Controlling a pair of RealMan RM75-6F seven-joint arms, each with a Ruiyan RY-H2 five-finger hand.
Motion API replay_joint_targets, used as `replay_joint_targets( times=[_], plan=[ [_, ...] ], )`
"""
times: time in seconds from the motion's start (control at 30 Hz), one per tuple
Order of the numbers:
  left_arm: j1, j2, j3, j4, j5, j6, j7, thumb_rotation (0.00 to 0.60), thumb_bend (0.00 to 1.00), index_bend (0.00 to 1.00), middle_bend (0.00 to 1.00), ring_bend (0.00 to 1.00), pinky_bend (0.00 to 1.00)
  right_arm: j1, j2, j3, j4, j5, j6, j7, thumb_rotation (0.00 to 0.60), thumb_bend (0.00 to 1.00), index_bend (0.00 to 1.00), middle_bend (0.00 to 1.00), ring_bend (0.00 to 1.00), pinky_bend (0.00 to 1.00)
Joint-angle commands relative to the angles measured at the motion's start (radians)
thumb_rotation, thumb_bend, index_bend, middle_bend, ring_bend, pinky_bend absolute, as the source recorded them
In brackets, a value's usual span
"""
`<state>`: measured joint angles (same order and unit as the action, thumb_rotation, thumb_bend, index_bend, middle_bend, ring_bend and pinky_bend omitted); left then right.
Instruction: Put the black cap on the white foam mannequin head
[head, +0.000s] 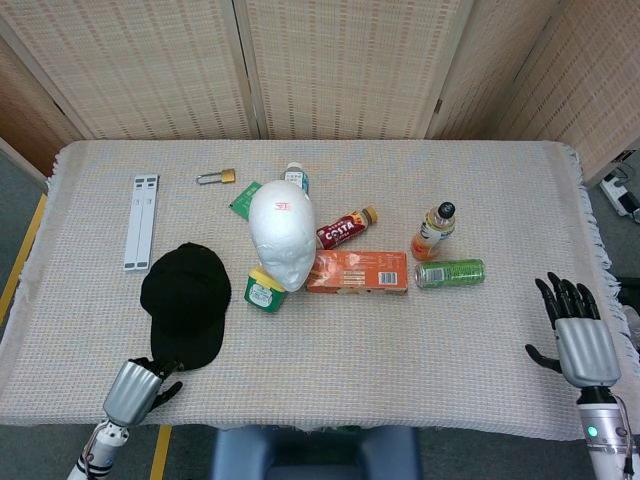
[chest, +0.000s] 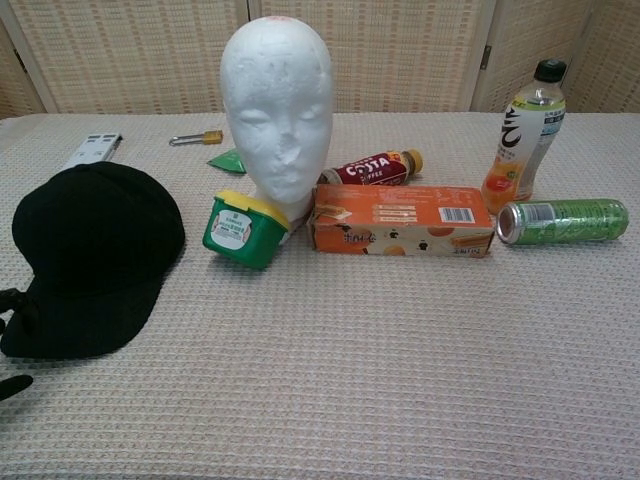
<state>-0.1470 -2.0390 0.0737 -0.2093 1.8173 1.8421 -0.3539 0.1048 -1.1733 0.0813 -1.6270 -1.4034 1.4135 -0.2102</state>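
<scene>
The black cap (head: 185, 300) lies flat on the left of the table, brim toward the near edge; the chest view shows the cap (chest: 95, 250) at left. Upright at the middle stands the white foam mannequin head (head: 282, 232), and in the chest view the head (chest: 277, 110) faces the camera. My left hand (head: 138, 386) is at the near table edge just below the brim. Its dark fingertips (chest: 14, 302) reach the brim's left edge, thumb apart below, nothing held. My right hand (head: 580, 335) hovers over the table near its right edge, fingers spread and empty.
A green tub (head: 264, 291) leans against the head's base, with an orange box (head: 358, 272) and a Costa bottle (head: 345, 229) to its right. Farther right are a juice bottle (head: 434, 231) and a green can (head: 450, 272). A white stand (head: 142, 220) and a padlock (head: 218, 177) lie behind the cap.
</scene>
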Motion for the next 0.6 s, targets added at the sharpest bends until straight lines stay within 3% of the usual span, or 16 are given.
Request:
replay_joint_targets(
  times=[0.03,0.23,0.6],
  plan=[
    [-0.013,-0.025,0.02,0.035,0.003,-0.013,0.004,0.6,0.21,0.54,1.0,0.99,1.0,-0.001,0.004,0.0,-0.003,0.0,0.0,0.005,0.6,0.12,0.0,0.0,0.0,0.0],
    [-0.039,-0.043,0.041,0.075,-0.002,-0.055,0.033,0.6,0.27,0.54,1.0,0.99,1.0,-0.005,0.019,-0.009,-0.016,-0.014,0.002,0.028,0.6,0.12,0.0,0.0,0.0,0.0],
    [-0.063,-0.043,0.041,0.095,-0.042,-0.126,0.06,0.6,0.29,0.52,1.0,0.98,1.0,-0.016,0.034,-0.021,-0.031,-0.029,0.014,0.038,0.6,0.12,0.0,0.0,0.0,0.0]
  ],
)
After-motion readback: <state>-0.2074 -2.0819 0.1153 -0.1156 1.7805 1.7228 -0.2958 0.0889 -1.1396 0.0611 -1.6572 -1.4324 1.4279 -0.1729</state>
